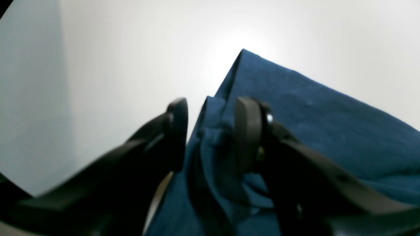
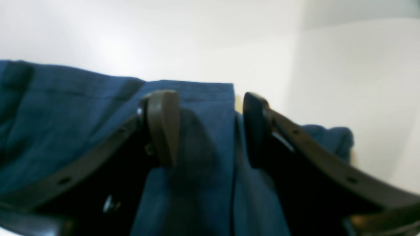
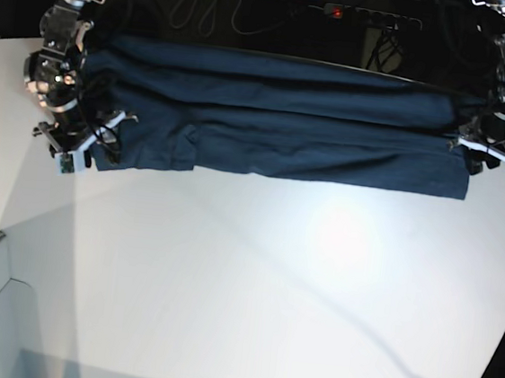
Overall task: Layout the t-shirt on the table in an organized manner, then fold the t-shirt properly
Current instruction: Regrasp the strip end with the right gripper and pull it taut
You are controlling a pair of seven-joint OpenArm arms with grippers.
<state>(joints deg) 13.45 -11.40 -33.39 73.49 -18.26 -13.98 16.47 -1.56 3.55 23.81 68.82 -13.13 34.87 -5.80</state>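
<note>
Spanning the far side of the table (image 3: 253,270), the t-shirt (image 3: 277,124) lies stretched in long horizontal folds between both arms. At the base view's left, the right gripper (image 2: 211,127) straddles the cloth's end, jaws parted. At its right, the left gripper (image 1: 210,131) likewise sits spread over bunched fabric.

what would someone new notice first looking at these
The dark navy t-shirt stretched in a long folded band across the far side of the glossy white table. Next, the left gripper and right gripper, one at each end of the band, each with cloth between its fingers.
</note>
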